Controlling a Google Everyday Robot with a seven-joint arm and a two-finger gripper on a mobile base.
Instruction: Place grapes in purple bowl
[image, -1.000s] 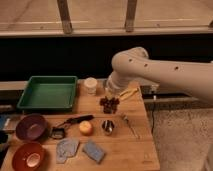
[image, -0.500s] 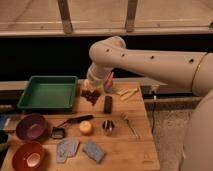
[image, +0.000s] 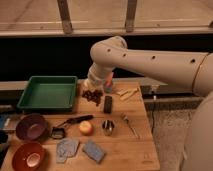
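Note:
The grapes (image: 92, 96), a dark red-purple bunch, hang right under my gripper (image: 93, 89) above the table's back part, just right of the green tray. The gripper is shut on the bunch's top, and the white arm comes in from the right. The purple bowl (image: 32, 126) sits on the table's left side, well to the left of the grapes and nearer the front. It looks empty.
A green tray (image: 47, 93) stands at the back left. An orange-red bowl (image: 28, 156) is at the front left. An orange fruit (image: 86, 128), a black utensil (image: 71, 123), a metal cup (image: 108, 127), a fork (image: 130, 125), a black block (image: 107, 104) and two grey-blue sponges (image: 67, 148) lie mid-table.
The arm swung left with the grapes, from beside the black block toward the green tray's right edge. It has moved little in the last half second.

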